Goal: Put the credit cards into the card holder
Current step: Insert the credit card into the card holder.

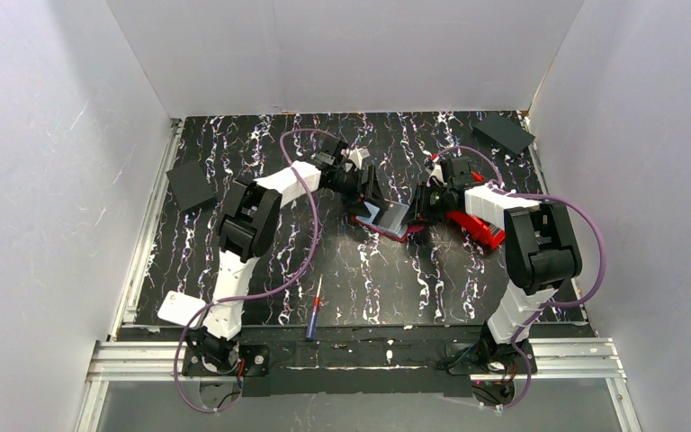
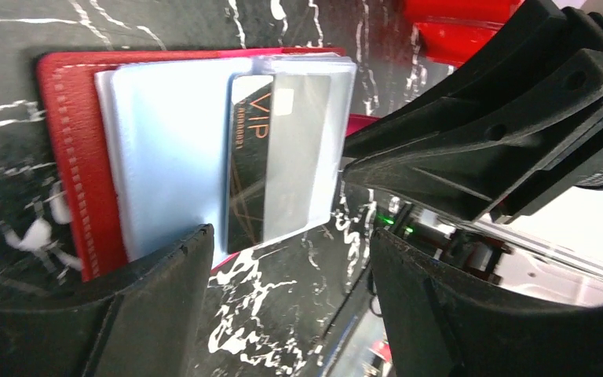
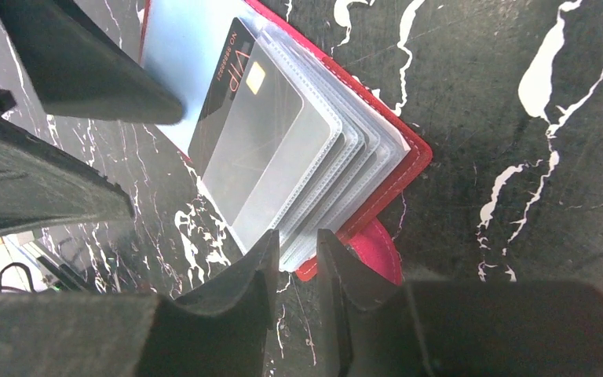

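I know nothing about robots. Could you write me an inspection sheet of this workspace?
Surface: black marbled table.
Job's things: red holder lies open mid-table; VIP card sits only partly in its clear sleeve; pale card, perhaps another, lies by left base.
Clutter: black square far left, another far right; pen-like tool near front; red bin under right arm.
Grippers: left gripper open beside holder; right gripper nearly closed at sleeves' edge, grip unclear.
Cables: purple cables loop along both arms.
Surroundings: white walls on three sides; metal rail in front.
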`<act>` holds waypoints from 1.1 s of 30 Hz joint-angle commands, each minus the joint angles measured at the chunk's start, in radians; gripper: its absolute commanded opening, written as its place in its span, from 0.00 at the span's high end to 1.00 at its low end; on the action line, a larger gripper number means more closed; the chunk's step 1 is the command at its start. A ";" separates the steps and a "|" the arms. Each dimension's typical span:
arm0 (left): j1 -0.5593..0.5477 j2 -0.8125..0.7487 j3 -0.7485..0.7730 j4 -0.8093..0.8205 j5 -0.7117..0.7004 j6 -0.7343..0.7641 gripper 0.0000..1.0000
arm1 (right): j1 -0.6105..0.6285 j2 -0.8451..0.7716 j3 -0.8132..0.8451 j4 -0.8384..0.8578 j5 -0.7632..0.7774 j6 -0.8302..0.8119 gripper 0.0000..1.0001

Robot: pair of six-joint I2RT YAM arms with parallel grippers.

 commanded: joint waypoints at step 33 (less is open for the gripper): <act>-0.056 0.060 0.128 0.068 0.054 -0.083 0.33 | -0.002 0.014 0.024 0.038 -0.022 0.000 0.67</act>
